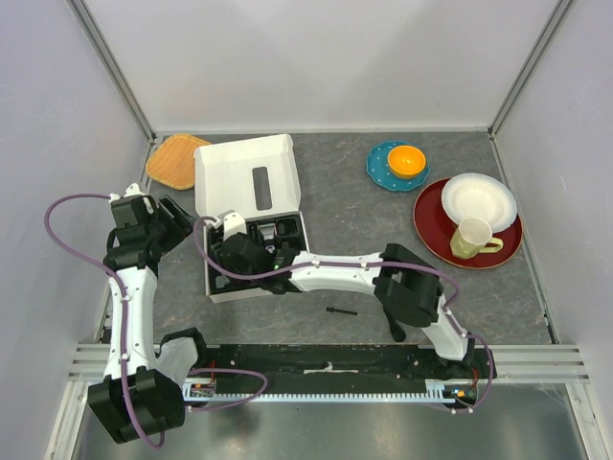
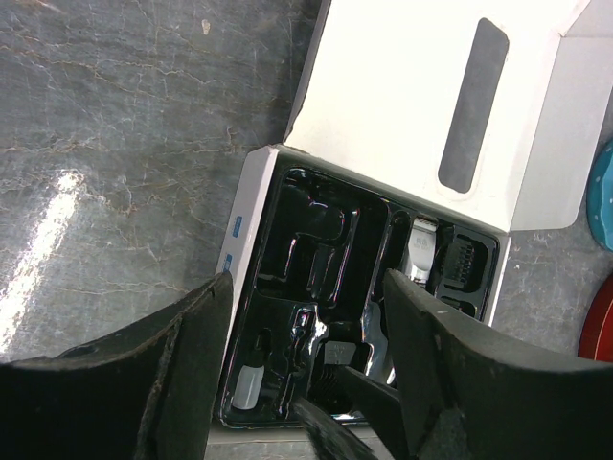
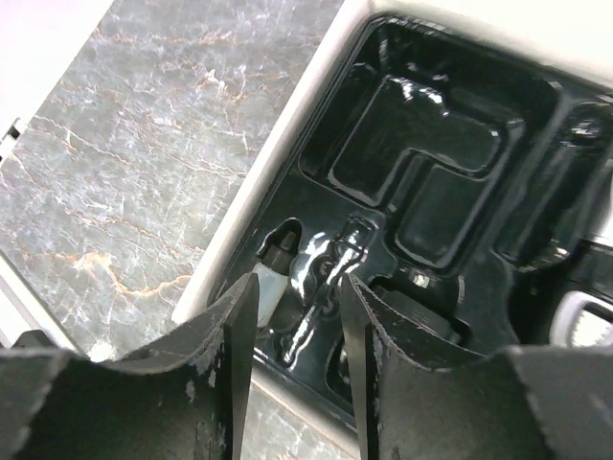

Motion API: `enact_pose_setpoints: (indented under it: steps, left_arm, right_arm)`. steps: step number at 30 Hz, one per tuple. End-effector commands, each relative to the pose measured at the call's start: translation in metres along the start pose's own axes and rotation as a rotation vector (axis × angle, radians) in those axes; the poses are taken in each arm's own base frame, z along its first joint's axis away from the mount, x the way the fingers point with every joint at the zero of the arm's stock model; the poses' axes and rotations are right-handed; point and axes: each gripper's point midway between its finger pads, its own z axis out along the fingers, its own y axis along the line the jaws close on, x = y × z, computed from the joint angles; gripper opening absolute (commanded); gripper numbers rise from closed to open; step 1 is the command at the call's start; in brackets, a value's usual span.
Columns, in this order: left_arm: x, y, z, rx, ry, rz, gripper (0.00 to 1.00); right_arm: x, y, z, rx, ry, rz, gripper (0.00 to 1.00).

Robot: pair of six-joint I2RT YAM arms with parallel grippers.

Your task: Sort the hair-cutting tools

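- On the table [image 1: 354,216], one white box [image 1: 239,172] lies open; its black tray [image 3: 431,182] holds one clipper [image 2: 422,247] and some comb guards [image 2: 466,259].
- One thin brush [image 1: 341,311] lies on the table, near the box.
- Right jaws hang parted over the tray, empty; left jaws gape wide, empty.

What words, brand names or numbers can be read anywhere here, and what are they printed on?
Nothing here can be read.
Two small blue marks on the side wall of the white box: too small and blurred to read.
The box's open lid: plain white, with no lettering showing.
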Motion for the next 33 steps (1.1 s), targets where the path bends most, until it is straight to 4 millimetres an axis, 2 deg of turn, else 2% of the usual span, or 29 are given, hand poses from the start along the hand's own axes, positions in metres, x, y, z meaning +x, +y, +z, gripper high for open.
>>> enact_pose_setpoints:
  steps: [1, 2, 3, 4, 6, 7, 8, 9, 10, 11, 13, 14, 16, 17, 19, 20, 23, 24, 28, 33]
  left_arm:
    - [-0.003, -0.004, -0.001, 0.025, -0.01, 0.006, 0.71]
    - [-0.003, -0.004, -0.001, 0.026, -0.01, 0.005, 0.71]
    - [-0.003, -0.004, -0.001, 0.026, -0.008, 0.005, 0.71]
    - [-0.002, -0.004, -0.001, 0.029, -0.007, 0.006, 0.71]
    - [-0.002, -0.006, -0.001, 0.037, -0.004, 0.005, 0.71]
    - [-0.002, -0.006, -0.001, 0.039, -0.005, 0.007, 0.72]
    - [-0.001, -0.006, -0.001, 0.041, 0.001, 0.009, 0.72]
    - [0.0, -0.008, 0.0, 0.053, 0.005, 0.01, 0.72]
    - [0.0, -0.009, 0.0, 0.058, 0.006, 0.012, 0.72]
    - [0.0, -0.01, -0.001, 0.063, 0.007, 0.014, 0.72]
    - [0.0, -0.011, -0.001, 0.072, 0.009, 0.015, 0.72]
    - [0.001, -0.011, -0.001, 0.073, 0.01, 0.015, 0.72]
    - [0.001, -0.014, -0.002, 0.087, 0.009, 0.019, 0.72]
    - [0.001, -0.013, -0.001, 0.088, 0.011, 0.018, 0.72]
    - [0.003, -0.014, -0.001, 0.095, 0.019, 0.02, 0.72]
    - [0.002, -0.015, -0.001, 0.099, 0.017, 0.024, 0.72]
    - [0.0, -0.015, -0.002, 0.097, 0.008, 0.023, 0.72]
    - [0.001, -0.015, -0.002, 0.097, 0.01, 0.024, 0.72]
    - [0.003, -0.016, -0.001, 0.109, 0.017, 0.022, 0.72]
    - [0.002, -0.016, -0.002, 0.109, 0.012, 0.024, 0.72]
  right_arm:
    - [-0.044, -0.006, -0.039, 0.007, -0.081, 0.037, 0.49]
    - [-0.055, -0.009, -0.05, 0.009, -0.095, 0.048, 0.5]
    - [-0.043, -0.02, -0.053, 0.032, -0.058, 0.03, 0.53]
    - [-0.051, -0.026, -0.066, 0.036, -0.062, 0.027, 0.54]
    - [-0.034, -0.054, -0.078, 0.09, 0.008, -0.029, 0.59]
    - [-0.041, -0.059, -0.095, 0.092, 0.0, -0.042, 0.59]
    - [-0.034, -0.075, -0.104, 0.122, 0.035, -0.069, 0.6]
    - [-0.016, -0.09, -0.112, 0.15, 0.078, -0.117, 0.63]
    - [-0.021, -0.097, -0.13, 0.151, 0.07, -0.126, 0.64]
    - [0.001, -0.115, -0.139, 0.188, 0.141, -0.159, 0.66]
    - [0.007, -0.13, -0.163, 0.206, 0.171, -0.186, 0.7]
    - [0.029, -0.145, -0.173, 0.231, 0.244, -0.214, 0.72]
    - [0.037, -0.151, -0.191, 0.22, 0.269, -0.233, 0.74]
    - [0.055, -0.16, -0.199, 0.226, 0.318, -0.248, 0.75]
    - [0.065, -0.161, -0.211, 0.195, 0.359, -0.26, 0.76]
    - [0.077, -0.164, -0.218, 0.188, 0.407, -0.278, 0.77]
    - [0.091, -0.168, -0.225, 0.159, 0.443, -0.311, 0.78]
    - [0.097, -0.164, -0.225, 0.123, 0.466, -0.321, 0.78]
    - [0.124, -0.171, -0.219, 0.094, 0.572, -0.403, 0.77]
    - [0.136, -0.17, -0.21, 0.069, 0.629, -0.426, 0.75]
